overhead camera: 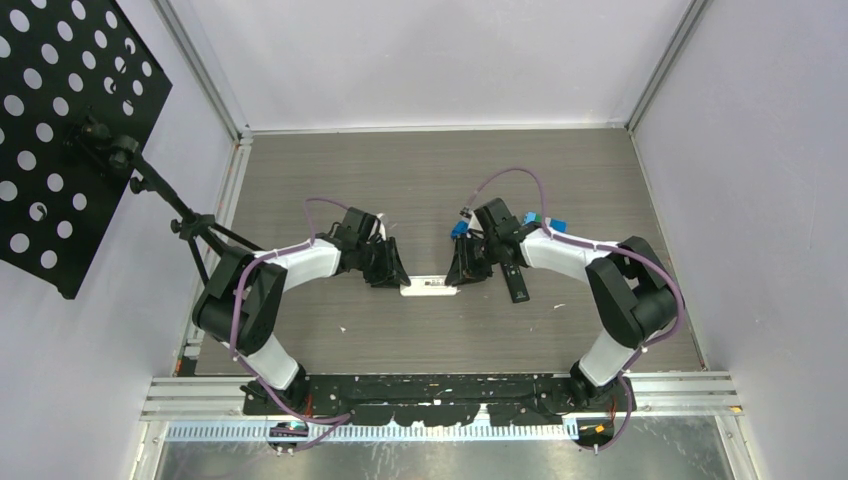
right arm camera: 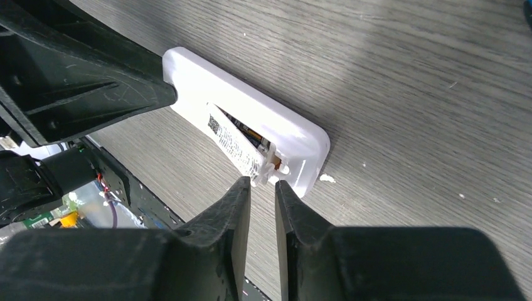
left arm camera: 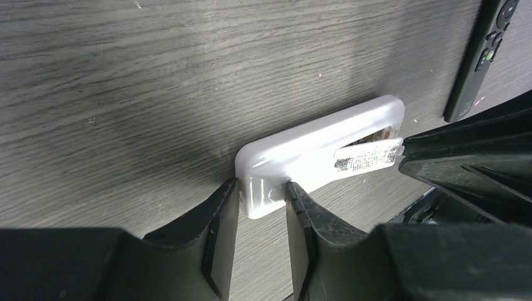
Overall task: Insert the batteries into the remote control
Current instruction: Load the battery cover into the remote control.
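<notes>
Nearest the lens, my right tool [right arm camera: 260,185] shows two matte black fingers with a narrow gap. Their tips sit just at the open end of the white rounded-corner plastic remote control [right arm camera: 285,128]; whether they pinch anything I cannot tell. My left tool [left arm camera: 262,187] is closed on the remote's opposite end, one finger against each long side, pinning it flat on the grey wood-grain tabletop [right arm camera: 408,94]. In the long slot a dark cylindrical battery [right arm camera: 250,133] lies partly under a tilted white strip with fine print [right arm camera: 229,141], a label or a cover, I cannot say which. I judge the step to be seating that battery. It wants a gentle press down and along the slot, with the left grip square so the smooth glossy shell does not skate on the laminate. The strip looks thin and springy and could snag a fingertip. A slim black button remote [left arm camera: 477,56] lies near, apart from the white one.
</notes>
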Motion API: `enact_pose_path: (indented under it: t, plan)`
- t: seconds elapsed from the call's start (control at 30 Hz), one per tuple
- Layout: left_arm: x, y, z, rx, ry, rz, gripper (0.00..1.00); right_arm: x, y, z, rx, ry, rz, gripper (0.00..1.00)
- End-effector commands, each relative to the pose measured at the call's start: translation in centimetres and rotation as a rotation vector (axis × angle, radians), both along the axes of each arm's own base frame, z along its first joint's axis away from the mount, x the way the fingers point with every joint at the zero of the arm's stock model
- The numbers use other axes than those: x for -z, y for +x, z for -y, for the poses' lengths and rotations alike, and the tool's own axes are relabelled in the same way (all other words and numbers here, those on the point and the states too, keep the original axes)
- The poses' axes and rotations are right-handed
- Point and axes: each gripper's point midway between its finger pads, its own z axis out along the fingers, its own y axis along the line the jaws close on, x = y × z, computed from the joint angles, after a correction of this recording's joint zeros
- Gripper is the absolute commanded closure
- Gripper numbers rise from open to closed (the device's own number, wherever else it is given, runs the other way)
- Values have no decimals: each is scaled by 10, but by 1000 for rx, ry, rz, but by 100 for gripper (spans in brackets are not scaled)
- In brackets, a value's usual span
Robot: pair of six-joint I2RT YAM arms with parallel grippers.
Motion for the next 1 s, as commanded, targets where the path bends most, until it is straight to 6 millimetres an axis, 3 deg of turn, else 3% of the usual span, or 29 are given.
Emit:
enact_pose_path:
  t: [0.0,0.23,0.6,0.8,0.97]
  plan:
    - [-2,11,0,4,24,45,65,-8,9,-11,-9,27,30,75]
    - [-3,12,1,6,20,48,65,-5,17,-14,9,26,48,85]
    - [-4,12,1,8,19,49,65,5,17,-12,24,6,34,86]
    - [-4,12,1,6,22,51,65,0,15,-7,36,-15,34,72]
    - [-4,12,-1,3,30,53,65,-21,19,-6,47,4,82,62]
